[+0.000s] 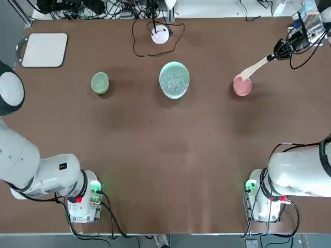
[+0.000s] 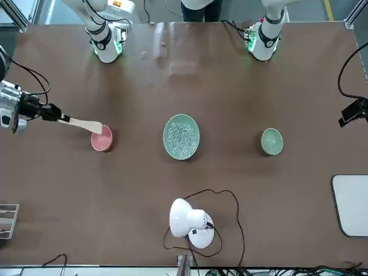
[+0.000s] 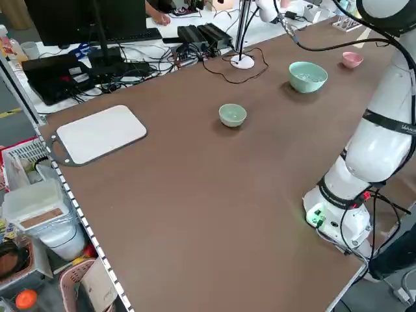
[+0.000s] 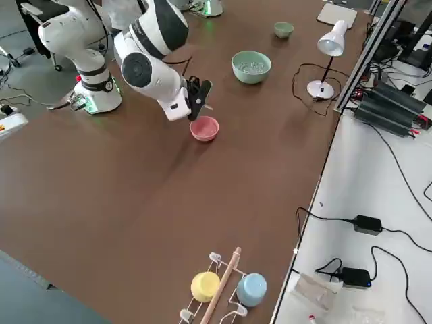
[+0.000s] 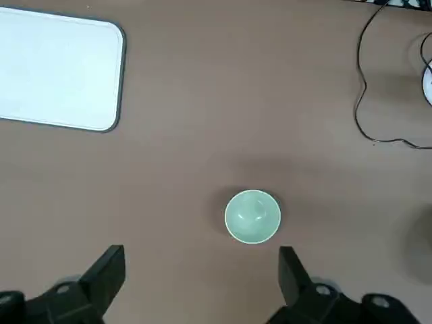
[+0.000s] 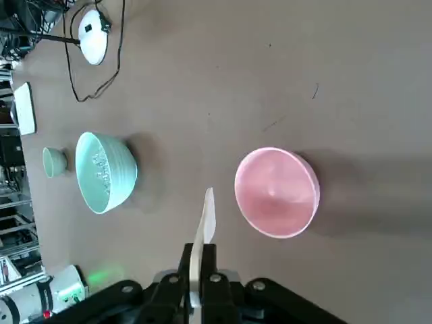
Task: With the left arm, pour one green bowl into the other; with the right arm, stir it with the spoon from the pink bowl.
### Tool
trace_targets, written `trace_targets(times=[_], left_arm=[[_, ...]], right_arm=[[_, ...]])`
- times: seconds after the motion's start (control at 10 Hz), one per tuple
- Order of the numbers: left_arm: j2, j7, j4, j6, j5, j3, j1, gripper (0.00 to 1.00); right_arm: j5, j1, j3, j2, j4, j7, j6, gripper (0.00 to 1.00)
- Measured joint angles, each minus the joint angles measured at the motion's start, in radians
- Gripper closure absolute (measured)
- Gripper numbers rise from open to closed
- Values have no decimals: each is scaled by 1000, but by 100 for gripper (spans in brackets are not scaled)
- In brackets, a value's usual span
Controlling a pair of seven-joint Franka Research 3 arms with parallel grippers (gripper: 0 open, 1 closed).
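Overhead of brown table w/ two robot arms. Small green bowl [image 1: 100, 82] sits at 9 o'clock from the large green bowl [image 1: 174, 79] at centre; it looks empty, while the large one holds pale granular bits, so the pour seems done. Pink bowl [image 1: 242, 86] sits at 3 o'clock, well apart. Right gripper [image 1: 280, 51], at 2 o'clock of pink bowl, has jaws pinching the spoon [image 1: 253, 70] handle; spoon tip is over the pink bowl's rim, so stirring isn't begun. Left gripper [image 5: 199, 270] hangs above the small bowl, jaws spread, holding nothing. Bowls look smooth, glazed, round; spoon flat, pale, wood-like. Table surface matte.
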Motion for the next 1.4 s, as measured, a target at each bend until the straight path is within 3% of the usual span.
trace_targets(times=[0.5,1.4], left_arm=[[0,0,0,0,0,2,1,0],[2,-2,-5,-14,0,1,0,0]], right_arm=[[79,-66,0,110,-5,-162,-8,94],[127,-100,0,177,-5,-255,-12,94]])
